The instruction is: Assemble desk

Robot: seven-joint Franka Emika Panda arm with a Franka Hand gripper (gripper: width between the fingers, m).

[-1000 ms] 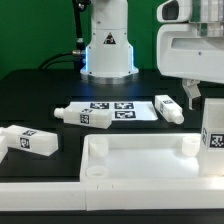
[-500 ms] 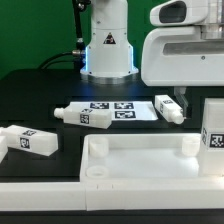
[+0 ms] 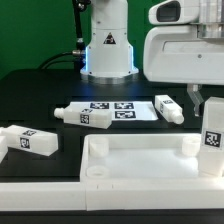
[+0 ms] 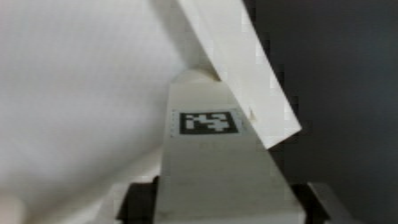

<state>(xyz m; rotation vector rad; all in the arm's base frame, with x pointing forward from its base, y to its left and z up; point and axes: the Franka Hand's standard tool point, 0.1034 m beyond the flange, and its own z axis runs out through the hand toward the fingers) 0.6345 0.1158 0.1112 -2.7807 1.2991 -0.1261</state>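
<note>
The white desk top lies rim-up at the front of the table, with round sockets at its corners. My gripper is at the exterior view's right, shut on a white square leg that it holds upright over the top's right end. In the wrist view the leg with its tag runs out from between my fingers, and the desk top lies beyond it. I cannot tell whether the leg touches the top. Three loose legs lie on the table: one, another and a third.
The marker board lies flat behind the desk top, between two of the loose legs. The white robot base with a blue light stands at the back. The table is black.
The arm has turned a little in place and fills more of the picture. The held leg has just come into the grip and moved only a little at the top's right end.
</note>
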